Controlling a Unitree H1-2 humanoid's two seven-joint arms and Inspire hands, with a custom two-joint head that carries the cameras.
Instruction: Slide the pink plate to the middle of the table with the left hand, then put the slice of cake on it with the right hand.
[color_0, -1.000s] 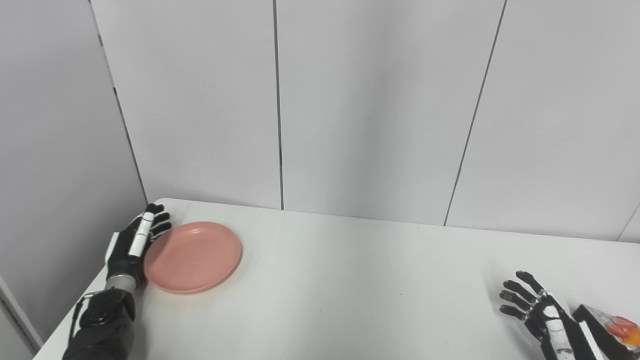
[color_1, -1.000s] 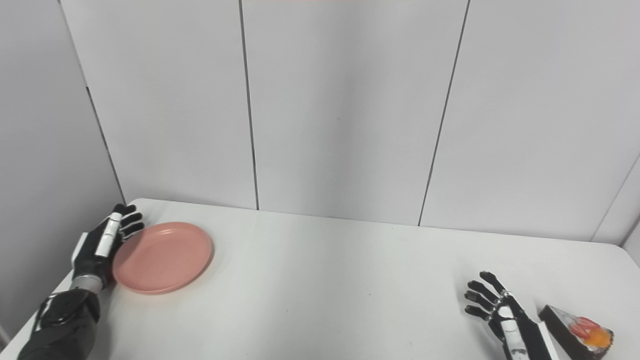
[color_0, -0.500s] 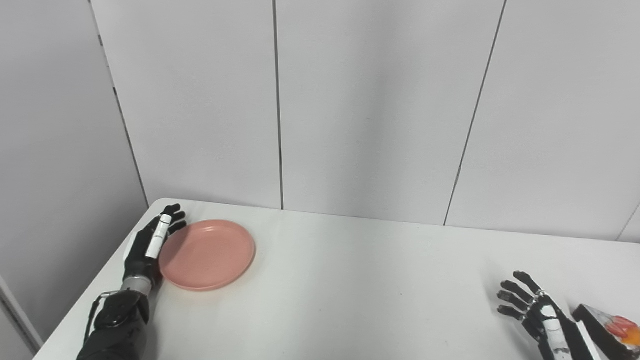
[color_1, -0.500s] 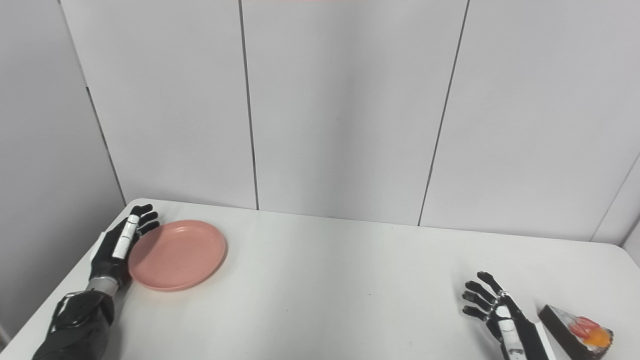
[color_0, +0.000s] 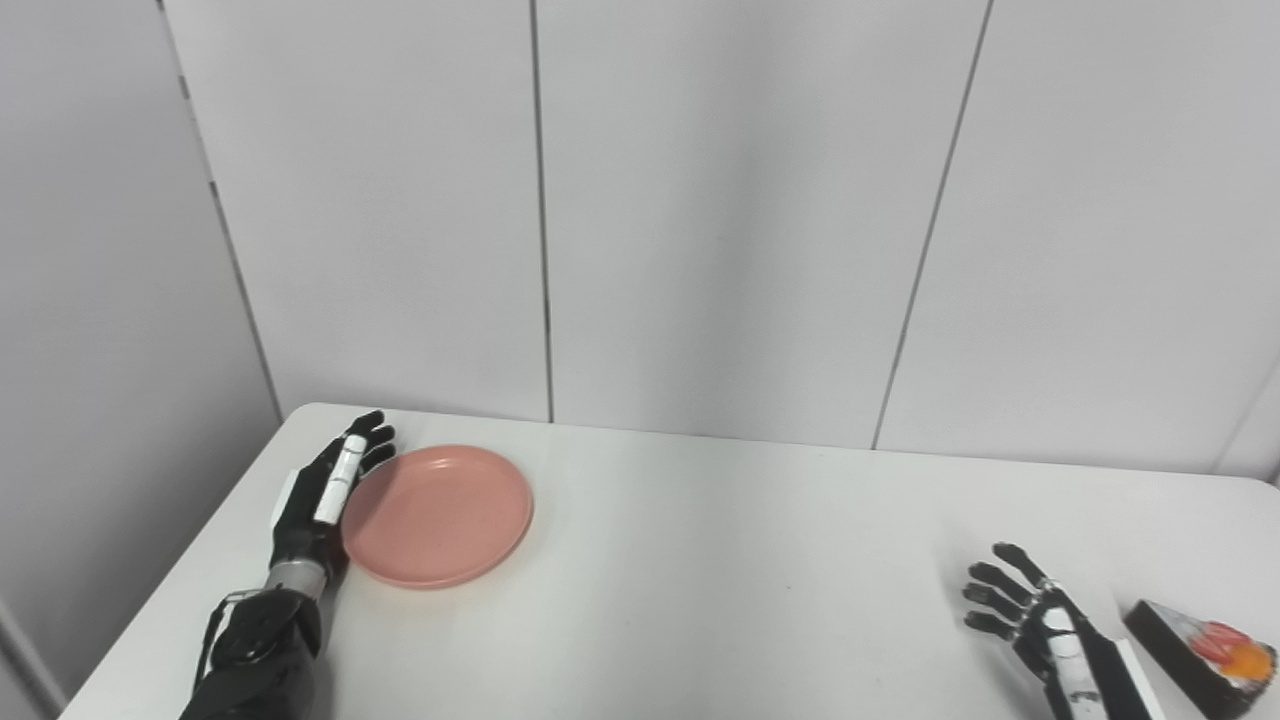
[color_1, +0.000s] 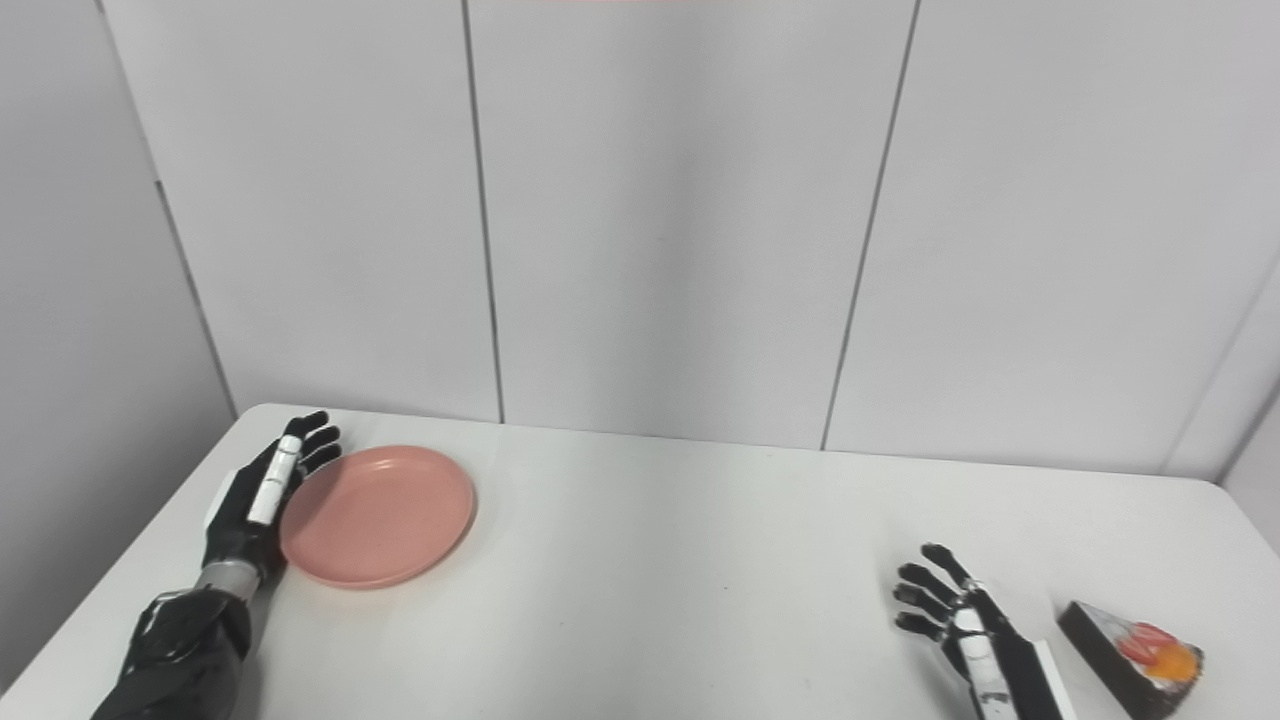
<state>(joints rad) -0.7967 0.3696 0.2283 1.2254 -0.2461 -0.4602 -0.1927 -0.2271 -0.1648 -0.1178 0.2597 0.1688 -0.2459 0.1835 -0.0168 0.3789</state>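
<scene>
We count one pink plate (color_0: 437, 514), lying just beside the inner edge of our left hand (color_0: 328, 490). We count one slice of cake (color_1: 1132, 658), just to the outer side of our right hand (color_1: 960, 627). We count two hands and one white table (color_0: 720, 560) under them.

White table (color_0: 700, 560) w/ plate (color_0: 437, 515), cake (color_1: 1130, 655)

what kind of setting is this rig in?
Likely a lab test booth, not a kitchen: bare white table, plain grey panel walls, and only a pink plate and a cake slice as props.
</scene>
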